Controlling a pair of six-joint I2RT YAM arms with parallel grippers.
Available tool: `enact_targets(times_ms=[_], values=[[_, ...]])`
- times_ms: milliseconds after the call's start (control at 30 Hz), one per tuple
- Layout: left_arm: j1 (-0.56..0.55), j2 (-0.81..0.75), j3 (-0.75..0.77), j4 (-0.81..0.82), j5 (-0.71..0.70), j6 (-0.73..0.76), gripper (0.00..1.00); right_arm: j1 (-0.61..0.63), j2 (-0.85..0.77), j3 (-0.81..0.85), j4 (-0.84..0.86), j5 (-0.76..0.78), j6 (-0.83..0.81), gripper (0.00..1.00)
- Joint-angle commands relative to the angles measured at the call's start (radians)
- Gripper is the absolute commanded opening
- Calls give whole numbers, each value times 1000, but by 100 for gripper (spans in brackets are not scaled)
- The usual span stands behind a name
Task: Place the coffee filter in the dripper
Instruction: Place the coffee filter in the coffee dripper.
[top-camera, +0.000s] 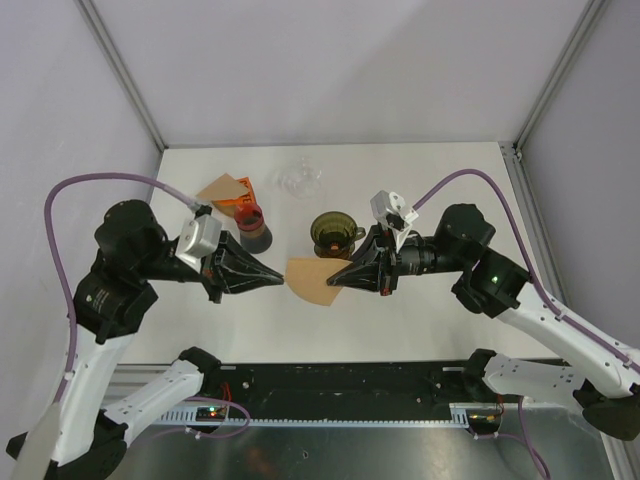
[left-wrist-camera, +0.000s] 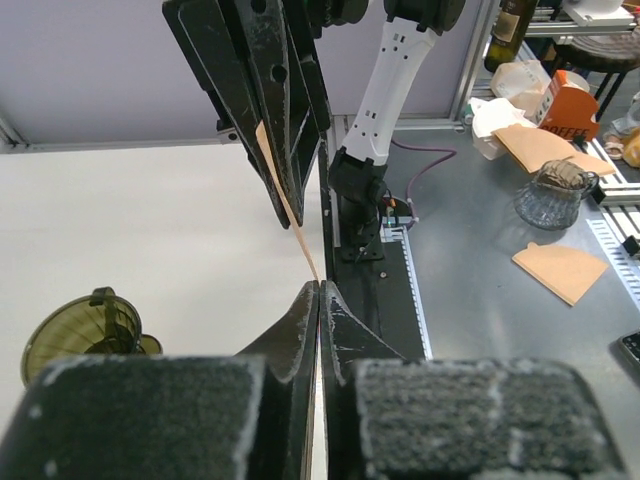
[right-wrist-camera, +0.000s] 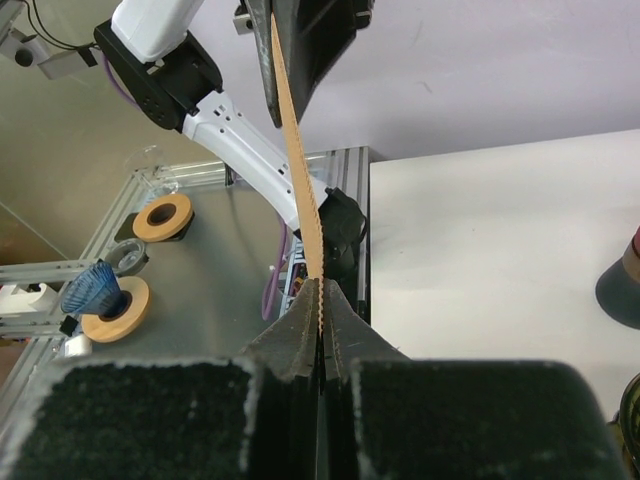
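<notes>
both the left gripper (top-camera: 276, 277) and the right gripper (top-camera: 338, 278) were pinched shut on opposite edges of the flat coffee filter (top-camera: 312, 282), held on the near side of the dripper (top-camera: 335, 232), which sat closer to the right gripper.

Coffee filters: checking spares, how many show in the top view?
2. One brown paper coffee filter is pinched between the left end effector and right end effector; a second filter lies at back left. Others may hide beneath.
</notes>
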Motion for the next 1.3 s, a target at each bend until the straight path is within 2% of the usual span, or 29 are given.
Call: enact_targets(times_ms=[0, 200, 600, 700, 833, 900, 1267], values=[[-5, 3, 56, -9, -7, 33, 5, -6, -24, 34, -2, 7, -9, 0], [-5, 15, 49, -21, 3, 31, 2, -9, -26, 34, 5, 5, -6, 0], [-5, 26, 43, -24, -9, 26, 4, -7, -21, 34, 16, -1, 1, 0], [-5, 18, 52, -30, -60, 39, 8, -8, -23, 34, 10, 0, -1, 0], [-5, 10, 79, -38, -204, 44, 24, -10, -30, 34, 4, 2, -4, 0], [-5, 5, 79, -39, -229, 44, 27, -10, -31, 34, 6, 2, -2, 0], [-5, 15, 64, -40, -146, 40, 29, -11, -28, 34, 13, -1, 3, 0]])
